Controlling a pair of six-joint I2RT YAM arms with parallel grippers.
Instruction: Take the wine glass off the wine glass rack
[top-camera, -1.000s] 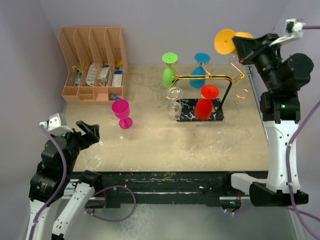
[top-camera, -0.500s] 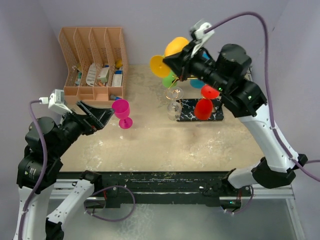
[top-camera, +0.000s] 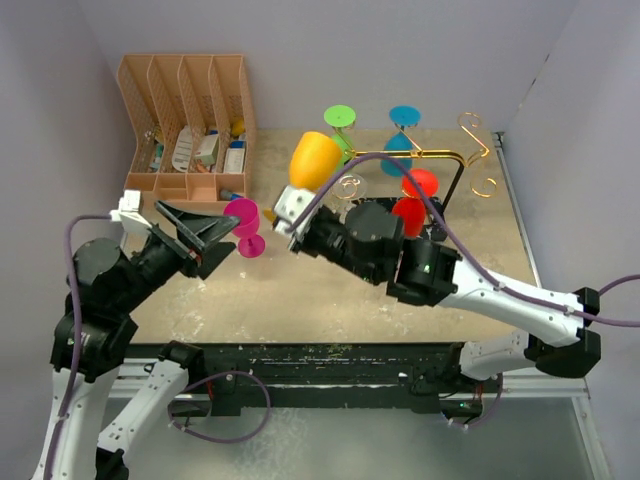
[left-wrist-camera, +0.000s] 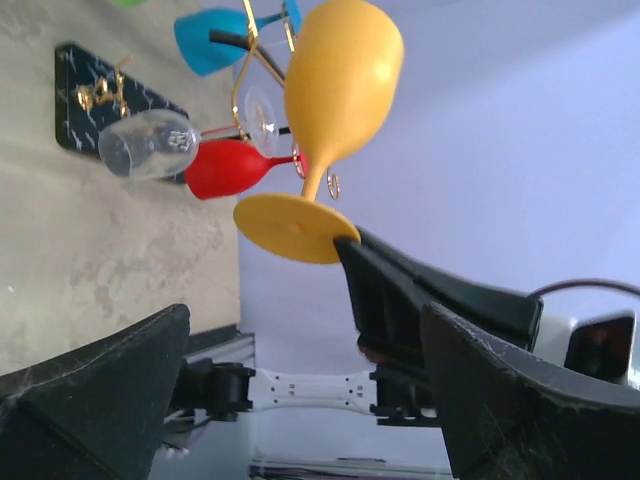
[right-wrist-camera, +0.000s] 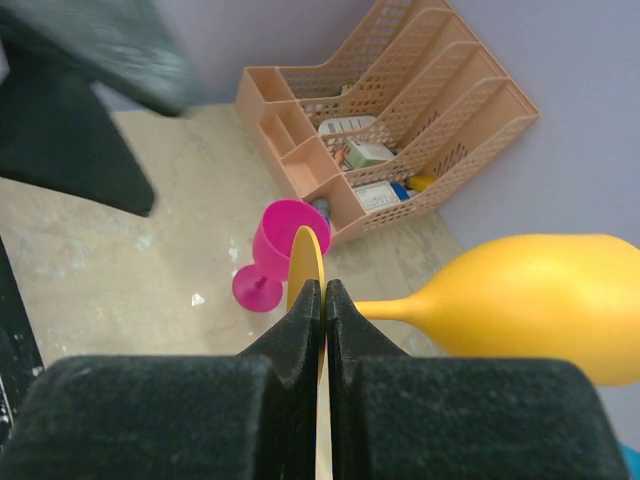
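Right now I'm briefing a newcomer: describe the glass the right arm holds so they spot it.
Look left of the gold rack, above the table's middle, where the right gripper pinches a glass by its foot. It alone is yellow, and neither hangs nor stands.

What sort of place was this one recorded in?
Probably a robot lab's staged tabletop cell, not a kitchen: plain lilac partition walls box in a scuffed beige table holding a gold wire glass rack and an orange slotted file organiser.
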